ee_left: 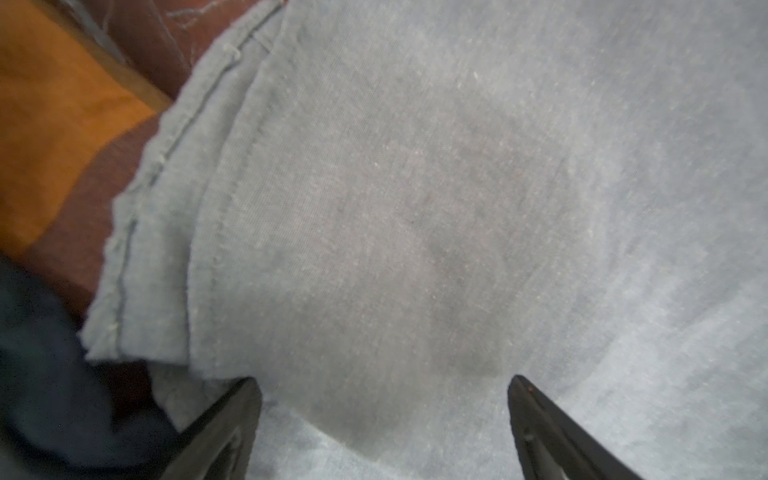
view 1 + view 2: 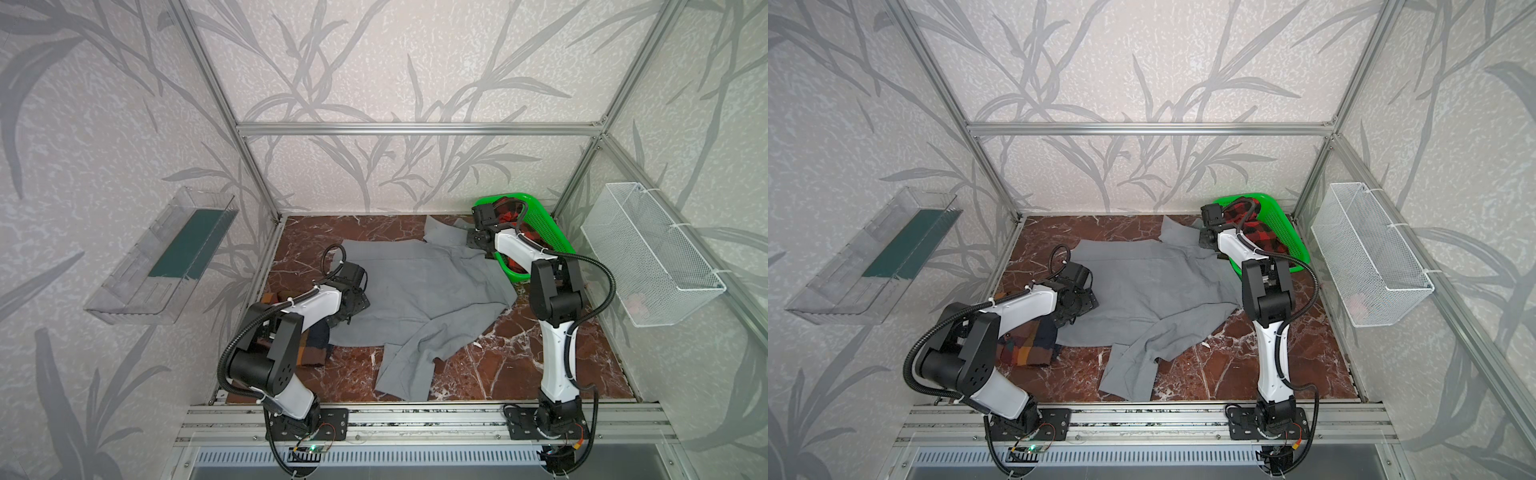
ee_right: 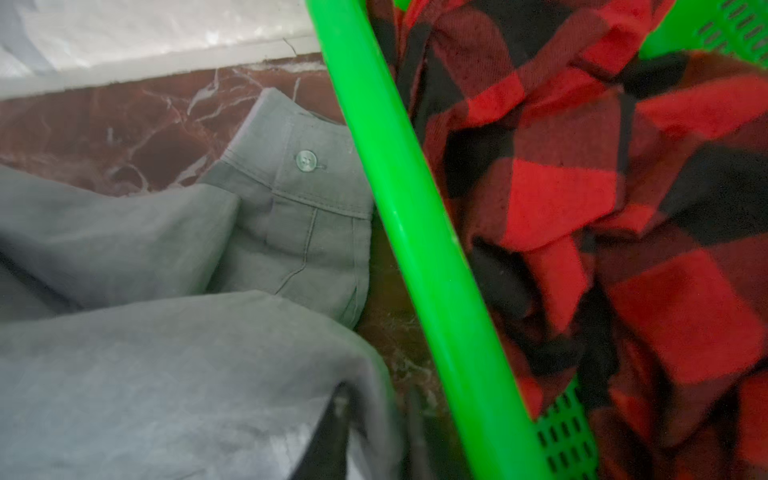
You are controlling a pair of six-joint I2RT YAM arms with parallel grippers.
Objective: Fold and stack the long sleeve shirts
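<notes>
A red-brown marble table (image 2: 519,365) fills the floor of the framed cell. Most of its middle is covered by the grey shirt (image 2: 419,291), spread loosely with one sleeve running down to near the table's front edge.

At the upper right of both top views a green basket (image 2: 559,237) sits in the table's far corner. A red-and-black plaid garment (image 2: 1258,237) is heaped inside it, clear in a top view and in the right wrist view.

The check shirt (image 2: 1025,345), orange, brown and navy, lies folded at the left edge. It is half hidden under the left arm and shows fuller in a top view.

The left gripper (image 1: 384,380) hangs just above the grey shirt's left hem, jaws wide apart with only flat cloth beneath them. The right gripper (image 2: 473,241) is down at the far sleeve beside the basket. Grey cloth drapes over a dark finger in its wrist view, too blurred to tell whether it is gripped.

Only that wrist view shows the buttoned cuff (image 3: 299,187), lying just beside the basket rim (image 3: 415,228).

Bare marble lies open at the lower right of both top views, and along the back wall at the table's far left.
</notes>
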